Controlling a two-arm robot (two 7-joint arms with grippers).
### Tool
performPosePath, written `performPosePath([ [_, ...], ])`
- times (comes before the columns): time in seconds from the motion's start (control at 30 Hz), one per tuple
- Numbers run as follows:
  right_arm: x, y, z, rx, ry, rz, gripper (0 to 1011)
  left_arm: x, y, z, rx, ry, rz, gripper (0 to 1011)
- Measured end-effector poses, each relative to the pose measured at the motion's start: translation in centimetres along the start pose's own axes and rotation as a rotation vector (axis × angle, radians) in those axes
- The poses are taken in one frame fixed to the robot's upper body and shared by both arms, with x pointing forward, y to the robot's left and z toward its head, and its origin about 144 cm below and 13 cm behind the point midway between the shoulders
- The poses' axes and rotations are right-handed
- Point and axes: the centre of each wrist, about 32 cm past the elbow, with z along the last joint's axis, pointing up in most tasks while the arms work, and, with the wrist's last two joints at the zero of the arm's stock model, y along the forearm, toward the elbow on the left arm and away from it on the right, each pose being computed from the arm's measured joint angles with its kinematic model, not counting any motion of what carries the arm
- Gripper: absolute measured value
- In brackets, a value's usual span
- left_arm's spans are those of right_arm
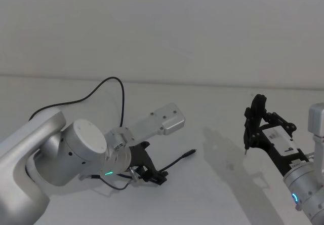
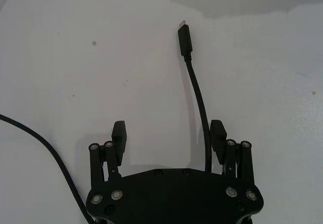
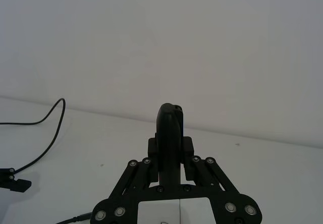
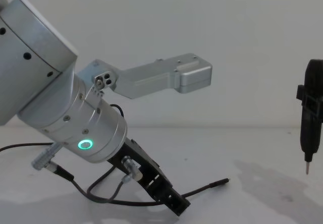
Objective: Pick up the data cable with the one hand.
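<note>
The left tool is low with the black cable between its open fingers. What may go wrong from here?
First, the long thin matte black data cable runs close beside one finger of the black angular plastic left tool, far off-centre; closing may push it aside or pinch it weakly. Second, this tool sits low by the white table; descending further may scrape it. The right tool, shut on a narrow black pointed probe, hangs raised at the right.

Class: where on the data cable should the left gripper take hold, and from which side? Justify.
Grip the data cable on its thin cord behind the thicker plug, from above: it lies flat on the table, between the fingers of the open left gripper. Right gripper, parked aside, holds a black tool.
</note>
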Motion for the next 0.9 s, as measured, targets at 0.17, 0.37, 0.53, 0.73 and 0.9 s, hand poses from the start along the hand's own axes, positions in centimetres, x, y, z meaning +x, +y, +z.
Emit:
performPosePath([
  [0.17, 0.00, 0.00, 0.00, 0.000, 0.000, 0.000, 268, -0.06, -0.05, 0.03, 0.004, 0.003, 0.005, 978],
  [0.37, 0.00, 0.00, 0.00, 0.000, 0.000, 0.000, 268, -0.11, -0.08, 0.05, 0.006, 0.005, 0.008, 858],
  [0.53, 0.00, 0.00, 0.00, 0.000, 0.000, 0.000, 268, -0.14, -0.11, 0.07, 0.007, 0.007, 0.010, 716],
  [0.73, 0.00, 0.00, 0.00, 0.000, 0.000, 0.000, 268, -0.16, -0.12, 0.08, 0.008, 0.007, 0.012, 517],
  [0.9, 0.00, 0.00, 0.00, 0.000, 0.000, 0.000, 268, -0.16, -0.12, 0.08, 0.009, 0.008, 0.013, 379],
])
